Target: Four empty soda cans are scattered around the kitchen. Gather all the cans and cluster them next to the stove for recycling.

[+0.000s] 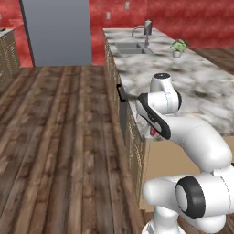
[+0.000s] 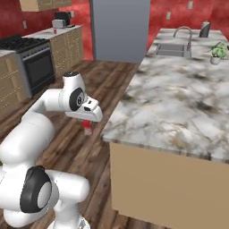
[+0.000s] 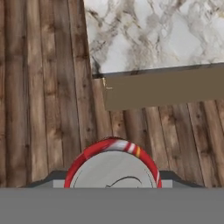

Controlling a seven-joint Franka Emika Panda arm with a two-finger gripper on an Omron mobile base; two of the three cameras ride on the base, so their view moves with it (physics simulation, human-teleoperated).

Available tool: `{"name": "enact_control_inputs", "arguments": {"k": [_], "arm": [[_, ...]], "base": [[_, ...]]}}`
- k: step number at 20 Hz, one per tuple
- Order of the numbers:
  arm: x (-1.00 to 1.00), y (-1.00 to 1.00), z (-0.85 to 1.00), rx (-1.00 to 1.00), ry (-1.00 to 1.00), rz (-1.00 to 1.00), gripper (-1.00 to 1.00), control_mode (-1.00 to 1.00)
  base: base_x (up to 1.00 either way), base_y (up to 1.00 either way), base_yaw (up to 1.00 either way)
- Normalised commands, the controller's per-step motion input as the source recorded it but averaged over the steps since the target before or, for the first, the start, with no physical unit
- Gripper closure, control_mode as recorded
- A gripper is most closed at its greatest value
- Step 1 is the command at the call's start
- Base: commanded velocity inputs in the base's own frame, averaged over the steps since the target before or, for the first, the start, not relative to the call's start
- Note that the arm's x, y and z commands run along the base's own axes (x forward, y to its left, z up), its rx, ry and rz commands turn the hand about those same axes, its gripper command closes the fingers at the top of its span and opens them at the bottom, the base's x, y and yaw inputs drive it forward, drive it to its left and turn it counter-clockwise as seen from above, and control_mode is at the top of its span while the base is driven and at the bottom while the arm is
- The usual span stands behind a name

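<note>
My gripper (image 3: 113,177) is shut on a red soda can (image 3: 113,164) with white markings. The can's silver top faces the hand camera, with a dark finger on each side of it. In the right base view the same can (image 2: 87,127) hangs under the hand above the wooden floor, just off the near corner of the island. A sliver of its red side (image 1: 154,133) shows behind the forearm in the left base view. The black stove (image 2: 27,58) stands far off at the left wall. On the counter past the stove sits a small red object (image 2: 54,31) that may be another can.
The marble-topped island (image 2: 179,94) stretches ahead on the right, with a sink (image 2: 172,48), a tap and a potted plant (image 2: 218,52). A grey fridge (image 1: 57,32) stands at the far wall. Open wooden floor (image 1: 59,137) lies left of the island.
</note>
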Motion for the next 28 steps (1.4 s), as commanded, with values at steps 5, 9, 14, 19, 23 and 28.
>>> {"name": "enact_control_inputs", "arguments": {"k": [5, 9, 14, 19, 23, 28], "arm": [[0.0, 0.0, 0.0, 0.0, 0.0, 0.0, 1.0, 1.0], [0.0, 0.0, 0.0, 0.0, 0.0, 0.0, 1.0, 1.0], [0.0, 0.0, 0.0, 0.0, 0.0, 0.0, 1.0, 1.0], [0.0, 0.0, 0.0, 0.0, 0.0, 0.0, 1.0, 1.0], [0.0, 0.0, 0.0, 0.0, 0.0, 0.0, 1.0, 1.0], [0.0, 0.0, 0.0, 0.0, 0.0, 0.0, 1.0, 1.0]], "base": [[0.23, 0.68, 0.0], [0.25, 0.68, 0.0], [0.26, 0.66, 0.0], [0.27, 0.65, -0.01], [0.26, 0.64, -0.02], [0.28, 0.63, -0.03]]}}
